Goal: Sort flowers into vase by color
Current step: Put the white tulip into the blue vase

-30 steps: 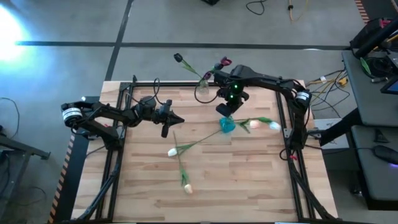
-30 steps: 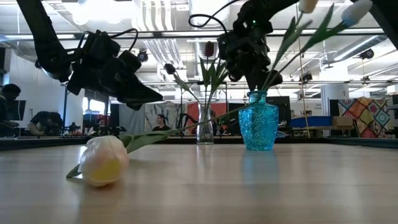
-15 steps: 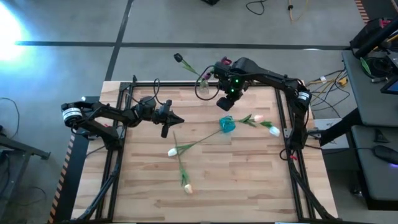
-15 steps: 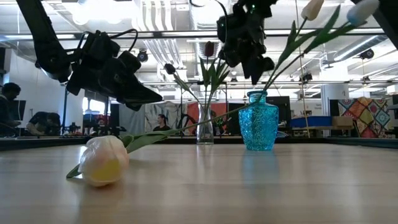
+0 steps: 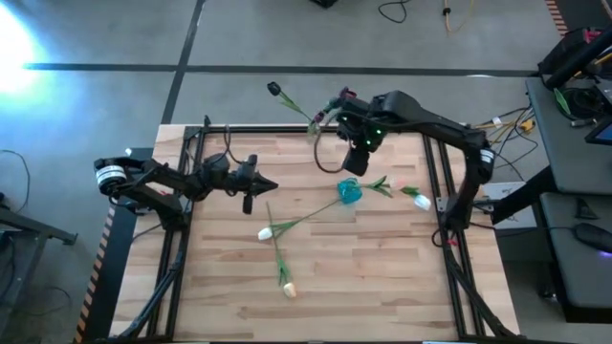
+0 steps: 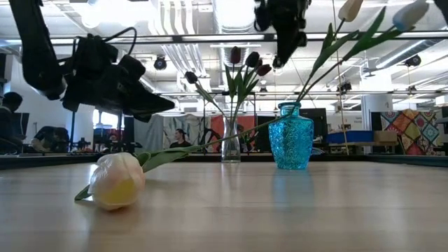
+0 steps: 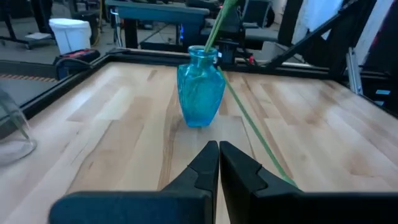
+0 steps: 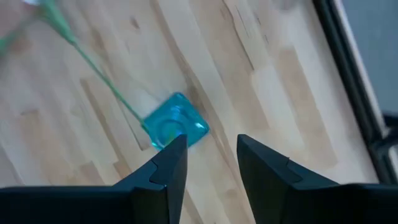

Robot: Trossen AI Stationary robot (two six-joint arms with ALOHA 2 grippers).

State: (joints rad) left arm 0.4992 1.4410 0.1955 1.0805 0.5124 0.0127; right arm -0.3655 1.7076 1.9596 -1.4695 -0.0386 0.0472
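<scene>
Near the middle of the wooden table [image 5: 382, 277] stands the blue glass vase [image 5: 350, 192], and everything else is placed from it. Two pale tulips [image 5: 409, 195] sit in it, their stems leaning out toward the table's right edge, heads hanging just beyond the vase. Behind it, at the table's far edge, a clear glass vase [image 6: 230, 148] holds the dark maroon tulips [image 6: 250, 60], which fan outward past the edge. On the near-left side of the blue vase, a white tulip [image 5: 266, 232] lies with its long stem running up to the vase's mouth, and a second loose tulip [image 5: 287, 285] lies nearer the front, stem pointing back toward the first.

The right gripper [image 5: 353, 164] hangs above the table just behind the blue vase, looking down on its mouth; its fingers [image 8: 160, 177] are parted with nothing between them. The left gripper [image 5: 249, 194] waits well to the left of the blue vase, its fingers [image 7: 205, 168] pressed together and empty, pointing at the vase.
</scene>
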